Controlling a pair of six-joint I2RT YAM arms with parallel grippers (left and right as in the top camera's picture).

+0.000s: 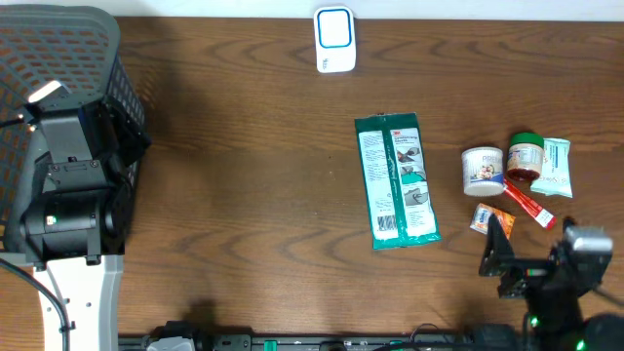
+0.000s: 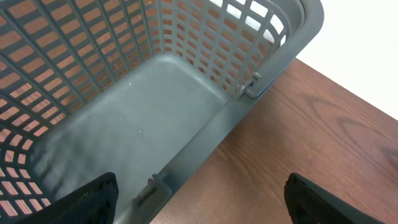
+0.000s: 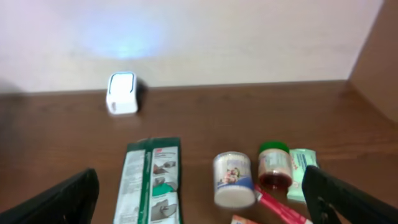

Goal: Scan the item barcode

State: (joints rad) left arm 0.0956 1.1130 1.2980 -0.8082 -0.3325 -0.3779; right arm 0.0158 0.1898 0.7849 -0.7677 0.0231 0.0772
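The dark wooden table (image 1: 244, 195) carries a grey mesh basket (image 1: 97, 39) at its left end and a small white scanner (image 1: 333, 39) at the far edge. A flat green package (image 1: 397, 181) lies near the middle. To its right cluster a white tub (image 1: 482, 169), a green-lidded jar (image 1: 525, 156), a pale green packet (image 1: 556, 168), a red stick sachet (image 1: 526, 203) and a small orange packet (image 1: 480, 217).

Overhead view. Wooden table (image 1: 244, 146): white-and-blue scanner (image 1: 333, 39) at far edge; long green package (image 1: 398, 180) lying flat; 5 small items at right: white tub (image 1: 482, 169), green-lidded jar (image 1: 525, 154), pale green packet (image 1: 556, 168), red stick (image 1: 526, 203), orange sachet (image 1: 482, 216). Gray basket (image 1: 58, 39) at left.
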